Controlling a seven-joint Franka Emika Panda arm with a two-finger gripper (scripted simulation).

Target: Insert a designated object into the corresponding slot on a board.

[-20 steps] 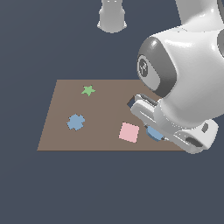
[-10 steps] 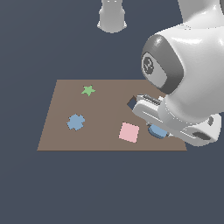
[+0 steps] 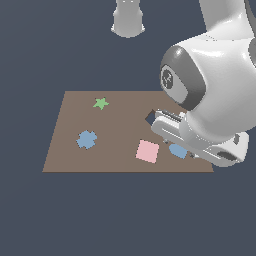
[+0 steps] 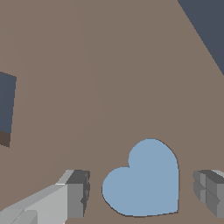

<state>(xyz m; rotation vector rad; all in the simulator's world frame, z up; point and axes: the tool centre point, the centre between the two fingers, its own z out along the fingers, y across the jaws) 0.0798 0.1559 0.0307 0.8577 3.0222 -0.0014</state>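
Observation:
The designated object, a flat light-blue heart point(image 4: 142, 179), lies in its slot in the brown board point(image 4: 100, 65). In the wrist view it sits between the two grey fingers point(image 4: 75, 197) of my gripper point(image 4: 143, 193), which is open and touches nothing. In the exterior view the heart point(image 3: 177, 150) peeks out from under the white hand near the board's point(image 3: 115, 160) front right corner. The heart-shaped slot is filled by the heart. Only a dark straight-edged hole point(image 3: 149, 118) shows, half covered by the arm, and it also appears at the wrist view's edge as a dark hole point(image 4: 6, 107).
A pink square point(image 3: 147, 151) lies just to the exterior view's left of the heart. A blue jagged cross point(image 3: 86, 139) and a small green star point(image 3: 100, 103) lie further left on the board. The arm's white base point(image 3: 128, 17) stands beyond the board.
The arm has shifted only slightly over the heart. The heart has gone down into its slot, and the other pieces have stayed where they were.

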